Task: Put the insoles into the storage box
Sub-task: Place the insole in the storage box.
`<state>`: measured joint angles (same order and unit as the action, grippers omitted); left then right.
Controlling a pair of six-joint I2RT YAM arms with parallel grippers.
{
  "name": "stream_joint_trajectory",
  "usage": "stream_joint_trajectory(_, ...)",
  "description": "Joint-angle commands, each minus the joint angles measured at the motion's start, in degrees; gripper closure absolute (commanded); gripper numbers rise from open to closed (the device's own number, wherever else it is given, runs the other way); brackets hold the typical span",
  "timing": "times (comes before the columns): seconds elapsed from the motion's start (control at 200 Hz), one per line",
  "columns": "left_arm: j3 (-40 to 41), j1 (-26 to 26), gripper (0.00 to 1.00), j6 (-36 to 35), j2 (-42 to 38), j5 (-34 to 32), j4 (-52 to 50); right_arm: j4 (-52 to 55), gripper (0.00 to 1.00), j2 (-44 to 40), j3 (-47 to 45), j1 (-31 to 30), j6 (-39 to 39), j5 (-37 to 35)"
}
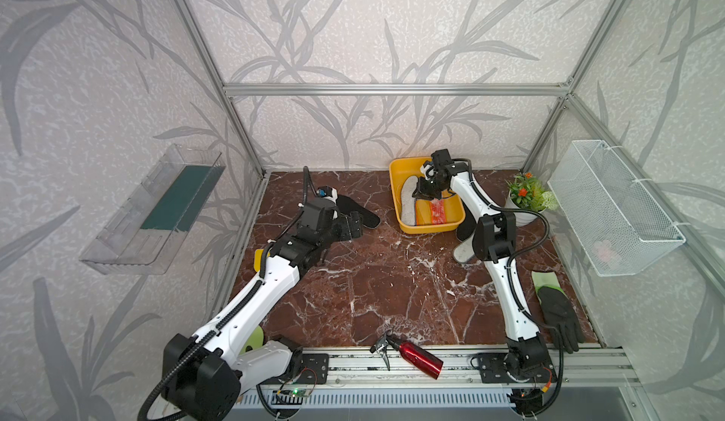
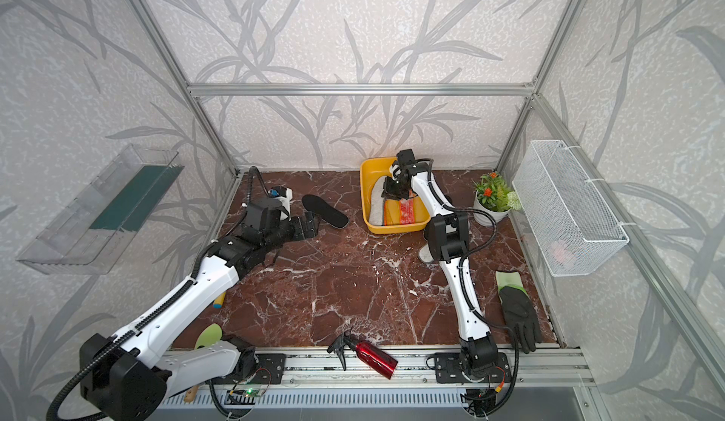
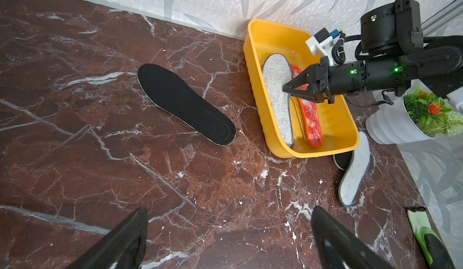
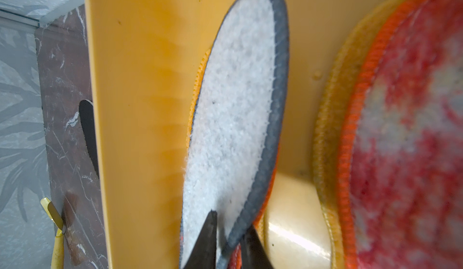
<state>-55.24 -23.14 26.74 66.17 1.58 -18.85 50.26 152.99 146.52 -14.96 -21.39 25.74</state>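
Main item: storage box, a yellow tub at the table's back wall.
Contents: grey felt insole leaning on edge against one long wall; red-orange mottled insole; yellow-orange insole, only its edge showing.
Inside the box: right gripper, jaws opening, slightly apart around the grey felt insole's rim.
Left of the box: left gripper, spread wide and empty; black insole, lying flat.
Near right corner of the box: second grey insole, lying over a dark insole that the box mostly hides. In the top views the right arm covers both.
Right of the box: potted plant.
Well in front of the box: glove, spray bottle.
Under the left arm: yellow item, too hidden to identify.
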Motion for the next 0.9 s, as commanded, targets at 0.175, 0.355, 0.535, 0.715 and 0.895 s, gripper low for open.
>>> stream_joint_trajectory(0.175,-0.4,0.4,0.01,-0.4,-0.9,0.3,-0.5,2.1,0.81,2.5,1.8,-0.2,0.1,-1.0)
stream_joint_trajectory(0.355,-0.5,0.4,0.01,-0.4,-0.7,0.5,-0.4,2.2,0.80,2.8,1.9,-0.2,0.2,-1.0)
stream_joint_trajectory(0.535,-0.6,0.4,0.01,-0.5,-0.7,0.5,-0.6,2.3,0.79,2.1,1.9,-0.2,0.3,-0.6)
stream_joint_trajectory(0.715,-0.6,0.5,0.01,-0.4,-0.6,0.7,-0.9,4.2,0.75,0.9,2.0,-0.2,1.3,-1.0)
stream_joint_trajectory(0.895,-0.7,0.5,0.01,-0.5,-0.6,0.6,-0.9,6.8,0.71,-0.6,1.9,-0.2,3.5,-2.2)
